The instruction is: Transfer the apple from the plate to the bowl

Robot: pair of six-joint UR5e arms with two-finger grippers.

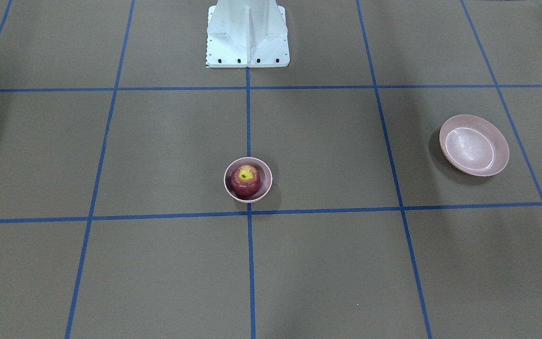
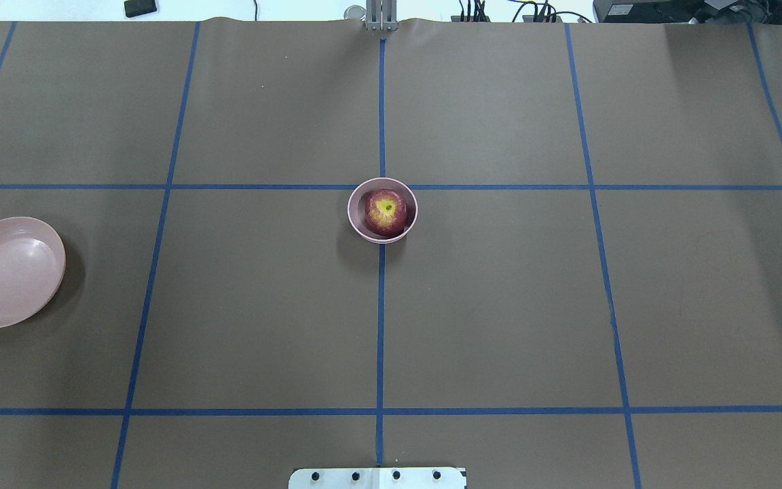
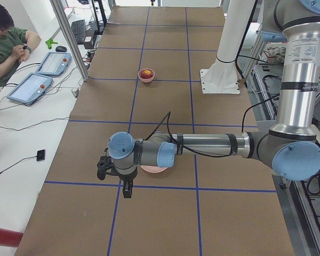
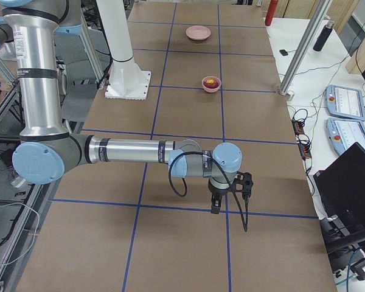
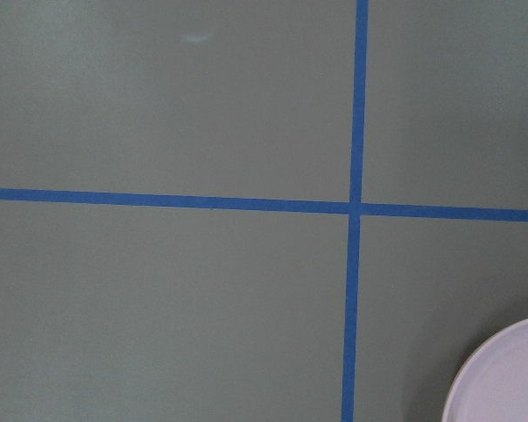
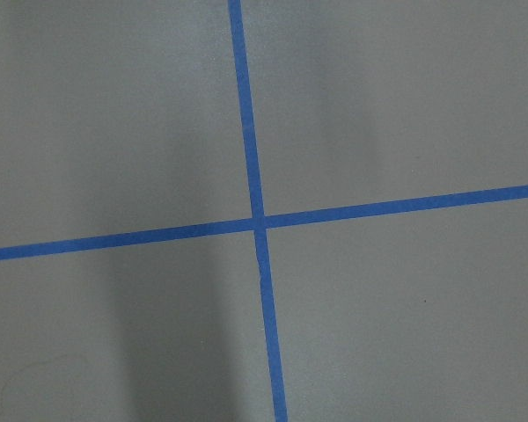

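Observation:
The dark red apple (image 1: pixel 245 180) with its yellow-green top sits inside the small deep pink bowl (image 1: pixel 266 182) at the table's middle (image 2: pixel 385 212). The wide shallow pink plate (image 2: pixel 7 272) lies bare on the robot's left side (image 1: pixel 473 146). Its edge shows in the left wrist view (image 5: pixel 510 378). My left gripper (image 3: pixel 128 188) hangs over the table beside the plate (image 3: pixel 154 170), seen only in the exterior left view, so I cannot tell whether it is open or closed. My right gripper (image 4: pixel 216 204) hangs over bare table far from the bowl (image 4: pixel 211 84), seen only in the exterior right view, open or closed unclear.
The white robot pedestal (image 1: pixel 247 35) stands at the table's robot side. Blue tape lines grid the brown table. An operator (image 3: pixel 5 48) and teach pendants (image 3: pixel 34 85) are beside the table, with metal posts (image 4: pixel 301 48) along its far edge.

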